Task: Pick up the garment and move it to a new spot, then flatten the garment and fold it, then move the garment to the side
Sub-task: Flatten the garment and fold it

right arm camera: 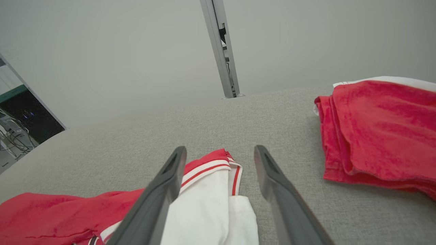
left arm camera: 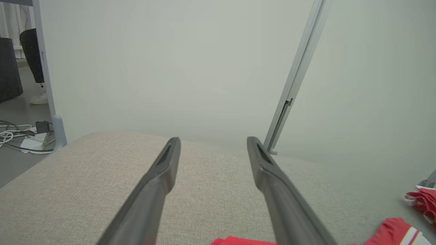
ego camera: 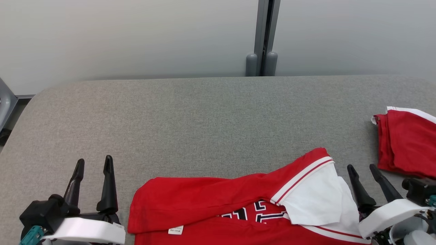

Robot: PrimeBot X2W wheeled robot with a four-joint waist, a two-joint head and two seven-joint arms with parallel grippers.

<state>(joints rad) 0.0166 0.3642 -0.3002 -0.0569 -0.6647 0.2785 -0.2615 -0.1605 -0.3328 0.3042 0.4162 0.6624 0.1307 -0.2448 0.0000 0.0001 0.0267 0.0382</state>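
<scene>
Grey fabric tabletop [ego camera: 204, 112] before a pale partition [ego camera: 136, 34]: the red-and-white garment [ego camera: 204, 200] lies rumpled at its near edge (a folded red pile [ego camera: 405, 146] sits at far right); left gripper [ego camera: 94, 159] and right gripper [ego camera: 361, 166] flank it — both spread wide, holding nothing.

We look across a broad table [ego camera: 204, 112] covered in grey woven fabric, its far left corner rounded. Just beyond its far edge stand two pale grey partition panels [ego camera: 119, 37], plain and evenly lit by soft light. A grey metal post [ego camera: 265, 34] joins them, a little right of centre, with two rounded feet [ego camera: 252, 64] at its base. Past the left panel's end we see grey floor [left arm camera: 13, 163], where a tangle of cables [left arm camera: 10, 136] lies beside a small dark box [left arm camera: 42, 126].
</scene>
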